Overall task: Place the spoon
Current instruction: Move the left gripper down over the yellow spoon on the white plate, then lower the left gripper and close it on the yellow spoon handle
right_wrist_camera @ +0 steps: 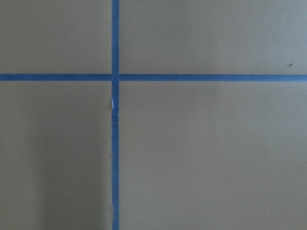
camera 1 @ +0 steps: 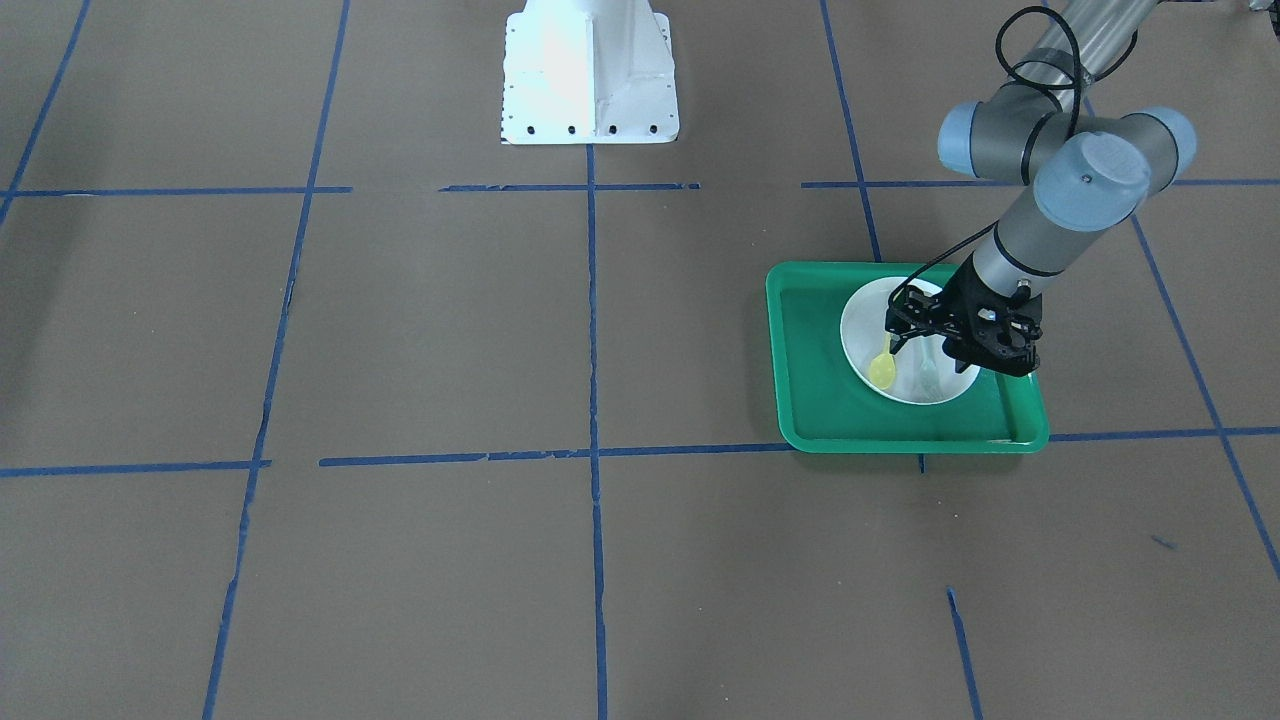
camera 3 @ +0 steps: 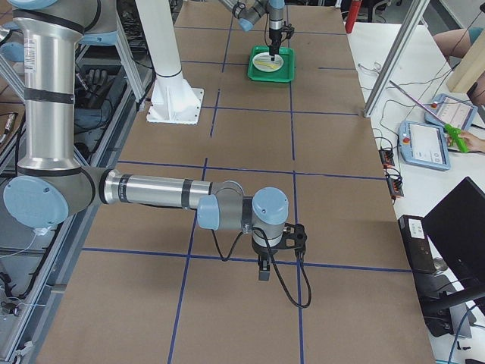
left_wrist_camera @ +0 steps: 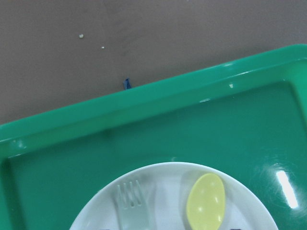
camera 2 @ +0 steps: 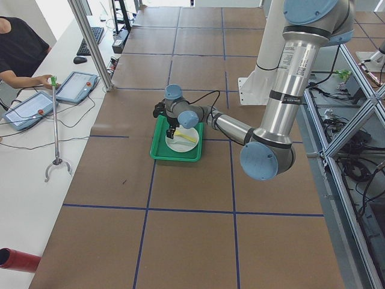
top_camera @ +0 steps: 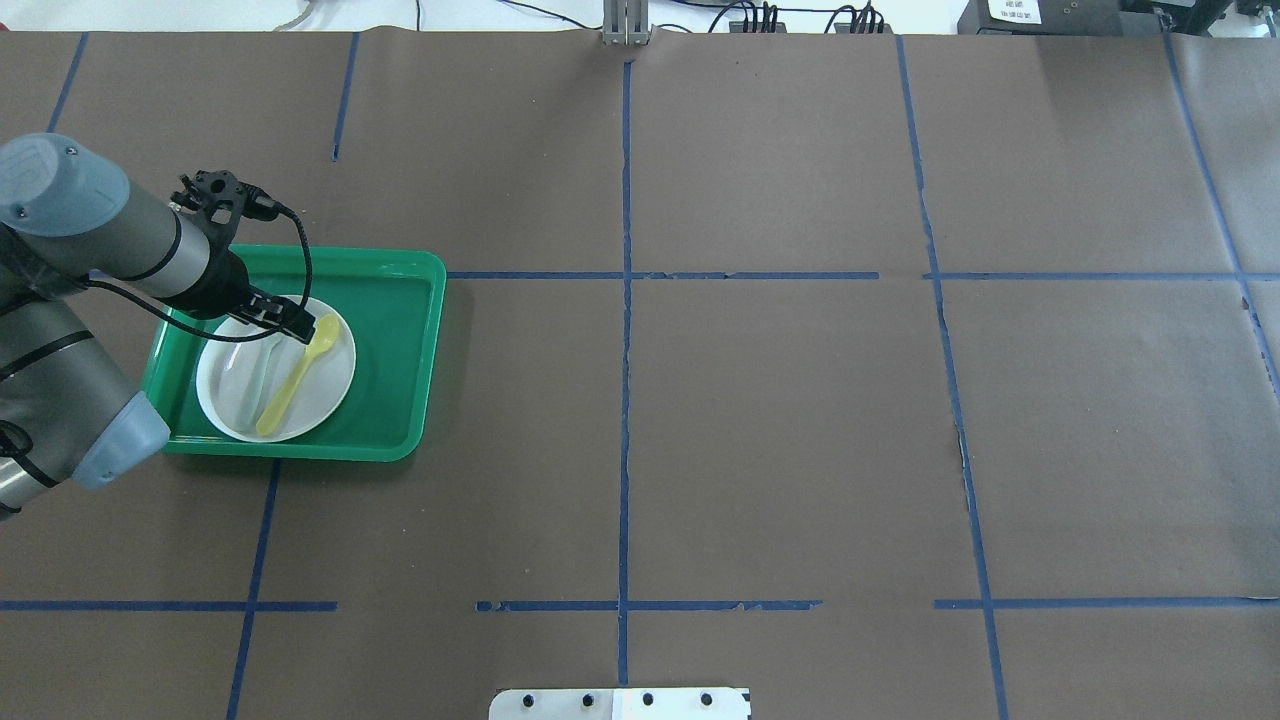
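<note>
- The bench (top_camera: 760, 420) is covered in brown paper crossed by blue tape lines. The right wrist view shows only this paper and tape.
- The left arm (top_camera: 120, 240) reaches over a green tray (top_camera: 400, 350) that sits on the robot's left side of the bench.
- A white plate (top_camera: 335, 385) lies in the tray. In the front-facing view the gripper covers part of it.
- The left gripper (top_camera: 298, 326) hangs, pointing down, over the plate's far part. Its fingertips stand well apart, with the jaws wide open.
- The right gripper (camera 3: 263, 271) hangs low over bare bench, well apart from the tray. Only the right side view shows it, and its opening cannot be judged from there.
- The spoon (top_camera: 295, 380) lies on the plate. Its oval bowl is just beside the left gripper's tips, on the side away from the robot. Its handle slants back to the plate's near rim.
- I cannot tell whether the tips touch the spoon.
- In the front-facing view only the spoon's bowl and a short stub of handle show, and the gripper hides the rest. The left wrist view cuts the handle off at its bottom edge.
- A pale translucent fork (left_wrist_camera: 133, 208) lies on the plate beside the spoon, its tines pointing the same way as the spoon's bowl. It is faint against the white plate and hard to trace from overhead.
</note>
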